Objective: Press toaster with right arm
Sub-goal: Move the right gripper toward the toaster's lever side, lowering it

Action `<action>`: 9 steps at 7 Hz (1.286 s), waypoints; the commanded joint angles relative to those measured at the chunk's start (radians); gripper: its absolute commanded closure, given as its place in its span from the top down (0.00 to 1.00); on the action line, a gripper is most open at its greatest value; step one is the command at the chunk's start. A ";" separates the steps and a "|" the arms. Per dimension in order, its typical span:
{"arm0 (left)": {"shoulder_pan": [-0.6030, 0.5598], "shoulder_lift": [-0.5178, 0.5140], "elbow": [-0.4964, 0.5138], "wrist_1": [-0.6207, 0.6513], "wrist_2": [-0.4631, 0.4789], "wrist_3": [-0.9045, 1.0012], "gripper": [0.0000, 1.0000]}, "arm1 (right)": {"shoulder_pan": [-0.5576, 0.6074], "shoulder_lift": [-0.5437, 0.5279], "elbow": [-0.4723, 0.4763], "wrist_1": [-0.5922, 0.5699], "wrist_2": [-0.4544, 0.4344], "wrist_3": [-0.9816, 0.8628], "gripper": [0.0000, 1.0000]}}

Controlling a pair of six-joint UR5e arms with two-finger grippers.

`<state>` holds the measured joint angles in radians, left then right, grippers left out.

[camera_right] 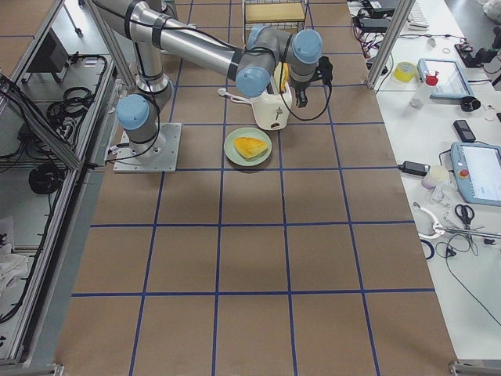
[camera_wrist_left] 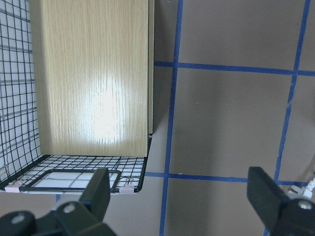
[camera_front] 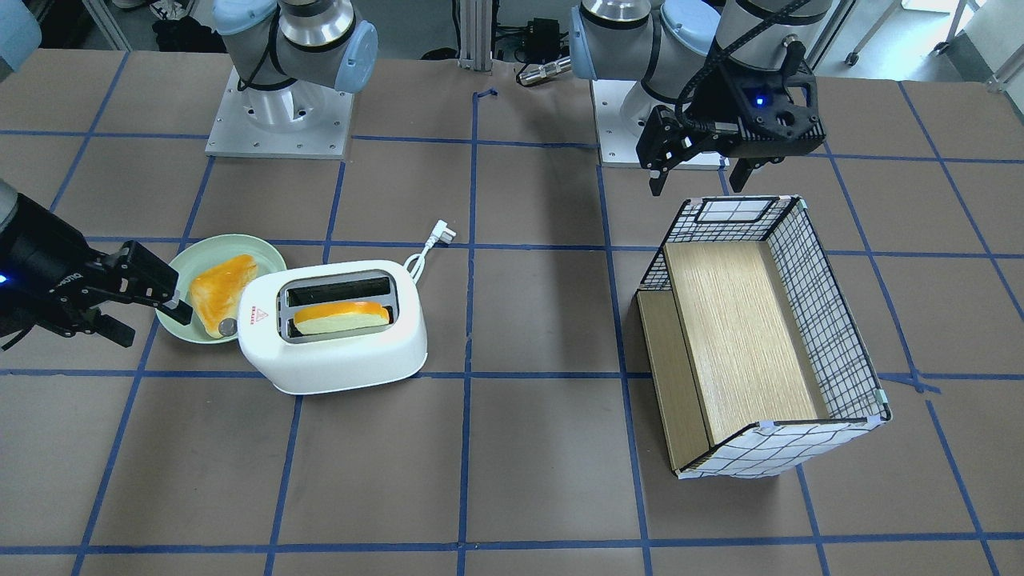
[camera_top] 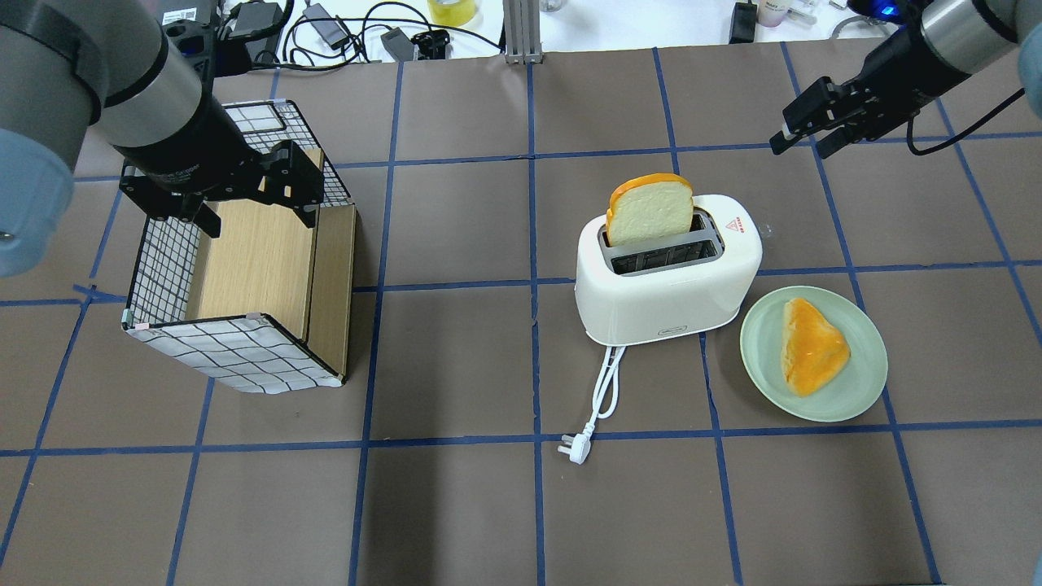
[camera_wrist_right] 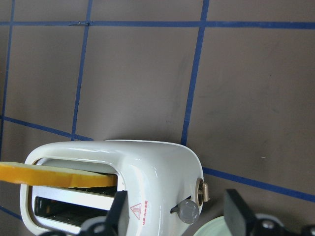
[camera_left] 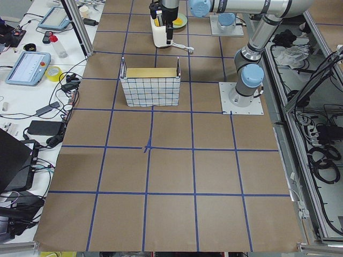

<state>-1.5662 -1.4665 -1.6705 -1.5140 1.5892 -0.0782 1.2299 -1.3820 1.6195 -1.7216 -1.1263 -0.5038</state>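
The white toaster [camera_top: 667,285] stands right of the table's middle, with a bread slice [camera_top: 650,210] upright in its far slot. Its cord and plug [camera_top: 598,399] trail toward the robot. My right gripper [camera_top: 796,151] is open and empty, raised beyond the toaster's knob end and apart from it. In the front view it [camera_front: 158,324] hangs over the plate's edge beside the toaster [camera_front: 336,352]. The right wrist view shows the toaster [camera_wrist_right: 147,167] and its grey knob [camera_wrist_right: 188,211] between my fingers [camera_wrist_right: 235,209]. My left gripper [camera_top: 260,221] is open above the basket.
A green plate [camera_top: 855,391] with a toast piece [camera_top: 814,346] lies right of the toaster on the near side. A wire basket [camera_top: 236,350] with a wooden insert lies on its side at the left, seen too in the left wrist view [camera_wrist_left: 93,98].
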 commanded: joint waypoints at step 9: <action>0.000 0.000 0.000 0.000 0.000 0.000 1.00 | -0.079 -0.002 0.154 0.019 0.226 -0.068 0.00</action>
<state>-1.5662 -1.4665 -1.6705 -1.5141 1.5892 -0.0782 1.1516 -1.3852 1.7715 -1.7008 -0.8902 -0.5597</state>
